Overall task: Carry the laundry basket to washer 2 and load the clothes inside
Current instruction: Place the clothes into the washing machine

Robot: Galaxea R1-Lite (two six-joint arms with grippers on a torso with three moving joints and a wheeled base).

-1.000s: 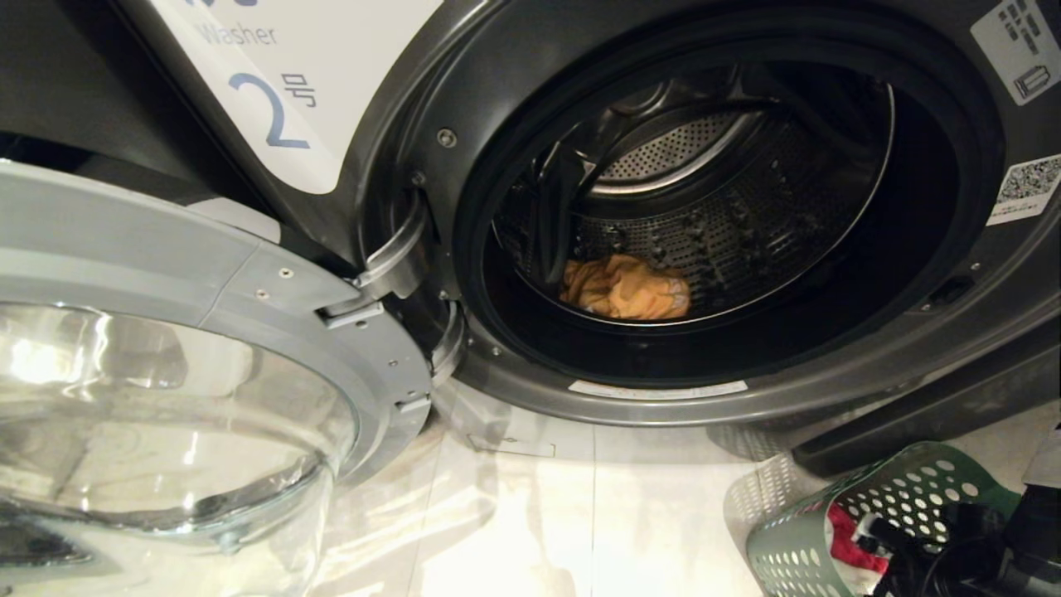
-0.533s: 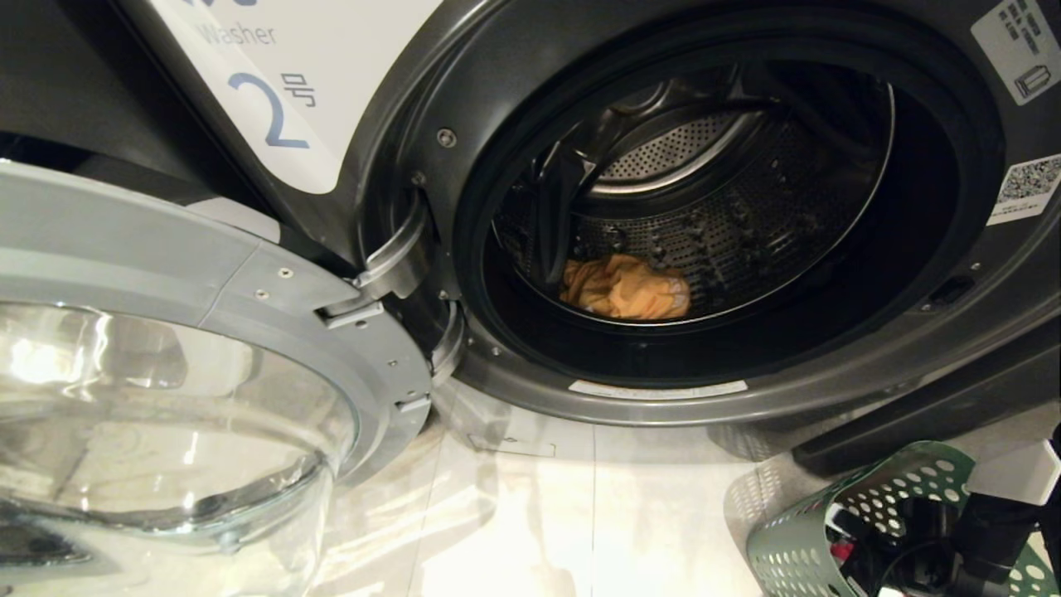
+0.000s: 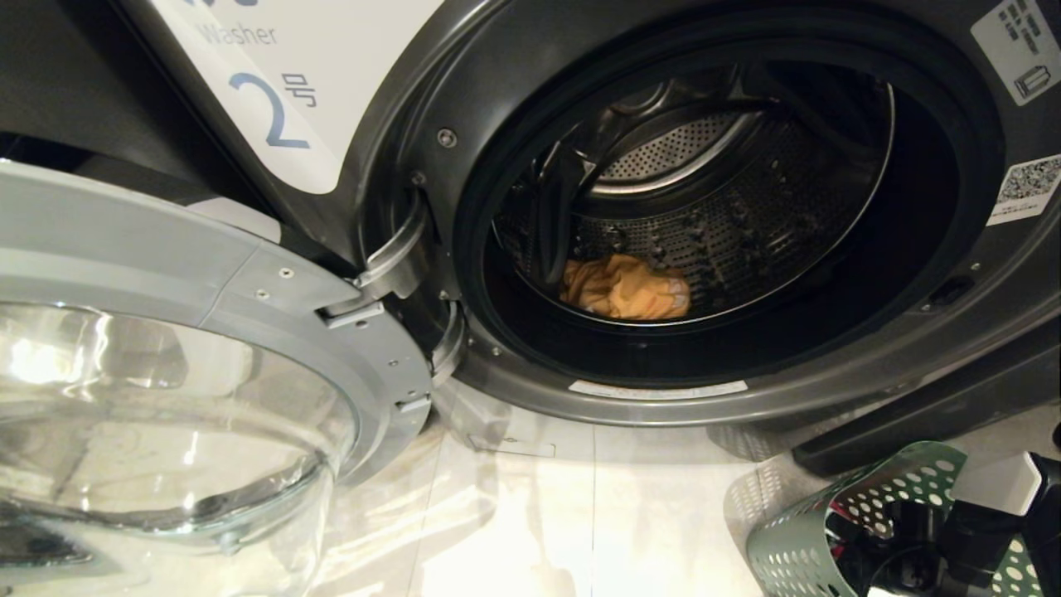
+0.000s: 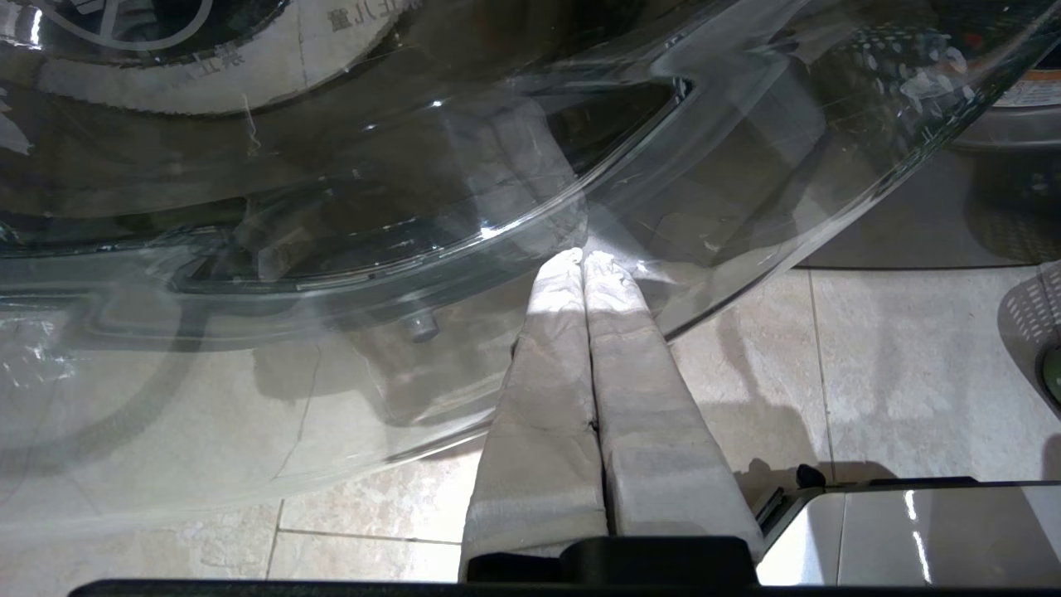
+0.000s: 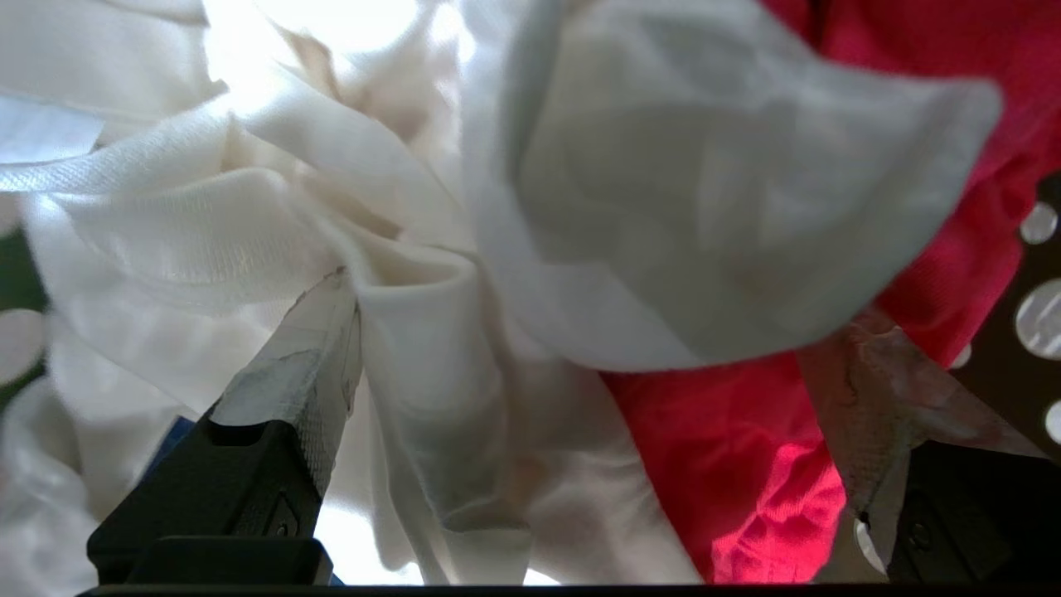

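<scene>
Washer 2 (image 3: 713, 207) stands with its door (image 3: 191, 365) swung open, yellow garment (image 3: 626, 288) in the drum; laundry basket (image 3: 808, 531) on the floor at lower right; right claw (image 5: 580, 390) inside it, jaws apart, apparently straddling white shirt (image 5: 331, 207) and red garment (image 5: 738, 464); left claw (image 4: 584, 265) together beside the door glass

We see washer 2's (image 3: 464, 124) mouth wide and unblocked, only a yellow garment (image 3: 626, 288) low in the drum. Its open glass door (image 3: 166, 398) walls off the left; bare floor (image 3: 580, 514) lies between door and laundry basket (image 3: 796, 539).
</scene>
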